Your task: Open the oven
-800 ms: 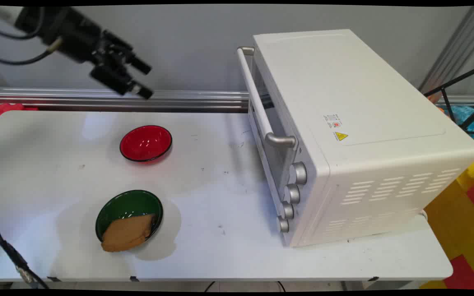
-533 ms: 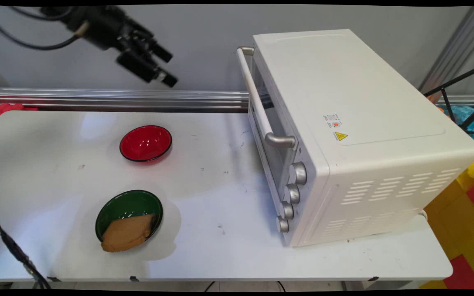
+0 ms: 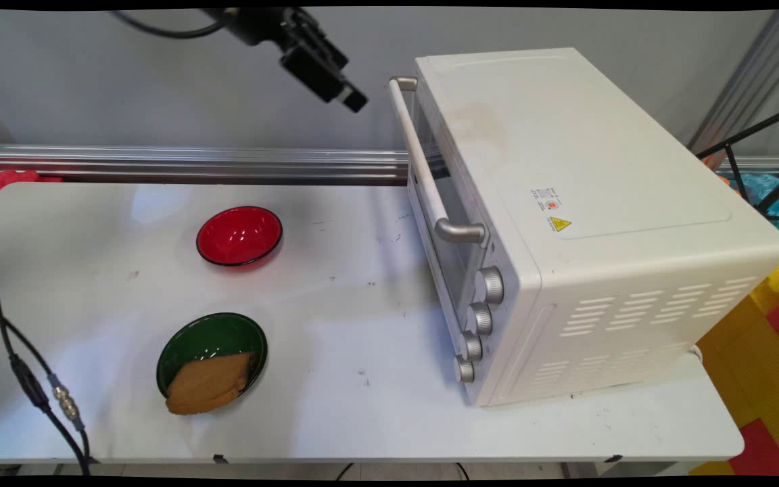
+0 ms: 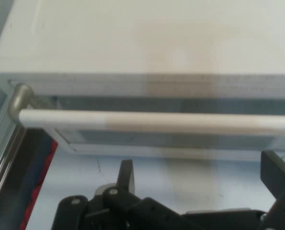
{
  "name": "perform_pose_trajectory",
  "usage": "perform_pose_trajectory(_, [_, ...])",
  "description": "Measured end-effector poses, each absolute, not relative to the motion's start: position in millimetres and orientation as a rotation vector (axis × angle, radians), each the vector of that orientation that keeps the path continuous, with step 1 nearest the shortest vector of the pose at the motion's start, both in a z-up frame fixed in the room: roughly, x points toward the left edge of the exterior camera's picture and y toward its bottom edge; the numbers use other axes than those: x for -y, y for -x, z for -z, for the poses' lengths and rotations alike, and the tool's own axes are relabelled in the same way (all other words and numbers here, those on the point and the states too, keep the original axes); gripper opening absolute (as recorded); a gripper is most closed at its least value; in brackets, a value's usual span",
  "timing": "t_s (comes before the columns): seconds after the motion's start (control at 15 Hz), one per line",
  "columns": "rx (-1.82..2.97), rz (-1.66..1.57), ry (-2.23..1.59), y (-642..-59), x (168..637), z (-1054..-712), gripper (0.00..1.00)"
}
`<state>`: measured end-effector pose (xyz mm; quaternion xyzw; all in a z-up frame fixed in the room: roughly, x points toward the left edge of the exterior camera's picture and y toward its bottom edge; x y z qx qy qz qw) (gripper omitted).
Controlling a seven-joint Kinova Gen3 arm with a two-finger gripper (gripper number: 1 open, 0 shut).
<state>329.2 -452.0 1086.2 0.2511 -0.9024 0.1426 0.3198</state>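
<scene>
Gripper (image 3: 352, 101) spread wide, hovering just left of the toaster oven (image 3: 585, 223) door handle (image 4: 156, 122), holding nothing, not touching.

toaster oven (image 3: 585, 203): matt white painted metal casing, brushed metal knobs (image 3: 483, 318), smooth white handle bar (image 4: 156, 122) on grey metal brackets. red bowl (image 3: 239, 235) and green bowl (image 3: 210, 341): glossy plastic. table (image 3: 362, 406): smooth white, scuffed. gripper (image 4: 199, 187): matt black.

open tabletop (image 3: 356, 318) between bowls (image 3: 239, 235) and oven (image 3: 565, 223), oven blocks right
</scene>
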Motion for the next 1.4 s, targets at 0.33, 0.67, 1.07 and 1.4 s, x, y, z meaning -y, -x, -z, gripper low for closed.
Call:
perform_pose_trajectory(0.33, [2.402,-0.366,-0.673,-302,466,-1093,1.0])
perform_pose_trajectory(0.67, [2.436,-0.329,-0.678,-281,478,-1094,0.0])
perform_pose_trajectory(1.07, [2.496,-0.311,-0.621,-269,491,-1088,0.0])
perform_pose_trajectory(1.4, [2.535,-0.292,-0.528,-263,504,-1074,0.0])
